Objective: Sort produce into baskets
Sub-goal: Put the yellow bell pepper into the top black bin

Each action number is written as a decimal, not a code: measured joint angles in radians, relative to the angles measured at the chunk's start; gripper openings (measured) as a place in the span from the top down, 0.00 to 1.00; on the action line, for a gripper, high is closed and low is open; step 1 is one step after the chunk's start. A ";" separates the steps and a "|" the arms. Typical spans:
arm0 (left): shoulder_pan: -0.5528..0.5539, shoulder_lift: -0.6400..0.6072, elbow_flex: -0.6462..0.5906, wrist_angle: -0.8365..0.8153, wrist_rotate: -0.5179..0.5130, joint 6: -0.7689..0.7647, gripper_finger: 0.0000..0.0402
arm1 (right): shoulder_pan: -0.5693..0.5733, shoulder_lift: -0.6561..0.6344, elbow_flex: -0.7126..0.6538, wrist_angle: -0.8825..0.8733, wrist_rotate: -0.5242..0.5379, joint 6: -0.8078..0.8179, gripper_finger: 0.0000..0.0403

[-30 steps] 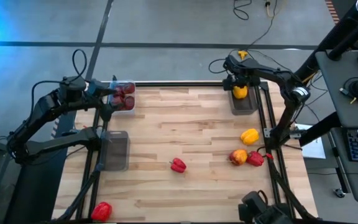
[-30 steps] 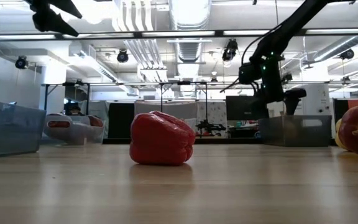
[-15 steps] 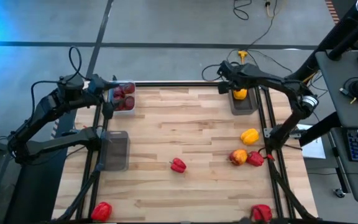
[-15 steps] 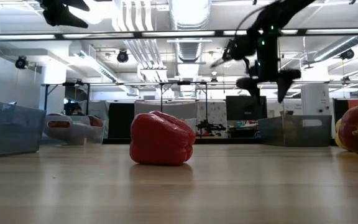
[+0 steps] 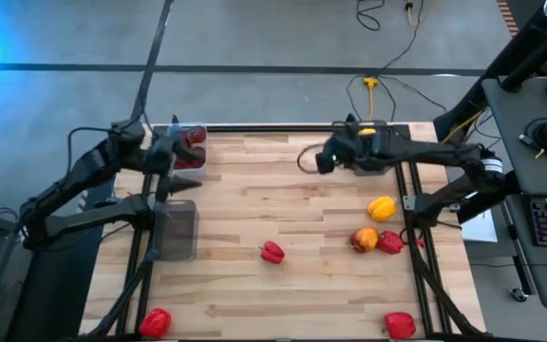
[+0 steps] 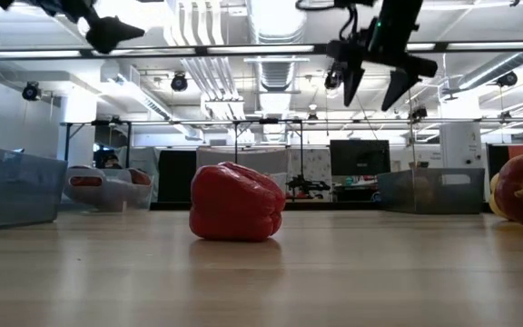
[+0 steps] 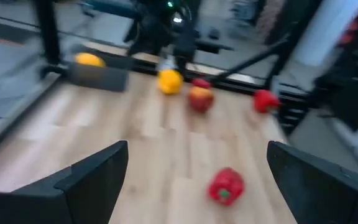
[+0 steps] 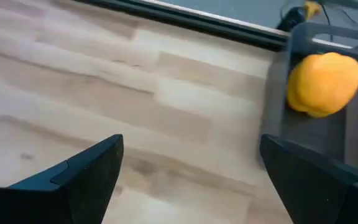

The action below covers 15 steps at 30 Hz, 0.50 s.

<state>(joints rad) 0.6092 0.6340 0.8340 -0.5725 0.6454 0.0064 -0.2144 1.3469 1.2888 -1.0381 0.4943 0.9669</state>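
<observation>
Grippers both hang open, seemingly empty, above table (image 5: 302, 285) with scattered peppers.

No legible text, labels or signs

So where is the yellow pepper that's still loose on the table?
In the high view the yellow pepper lies on the table's right side, just above the orange-red piece and red pepper, and below the right-hand basket.
</observation>
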 joint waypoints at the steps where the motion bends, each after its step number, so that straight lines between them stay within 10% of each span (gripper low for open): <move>1: -0.002 0.002 -0.024 0.023 0.025 -0.016 0.09 | 0.033 -0.003 0.000 0.000 0.008 0.009 0.09; 7: -0.064 -0.029 -0.115 0.245 0.076 -0.172 0.09 | 0.190 -0.004 -0.001 -0.006 -0.004 0.015 0.09; 15: -0.252 -0.068 -0.137 0.257 -0.264 -0.208 0.09 | 0.250 -0.006 0.035 -0.312 -0.179 0.001 0.09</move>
<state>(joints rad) 0.3573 0.5659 0.6965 -0.3158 0.3812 -0.2019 0.0357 1.3408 1.3243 -1.3499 0.3151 0.9681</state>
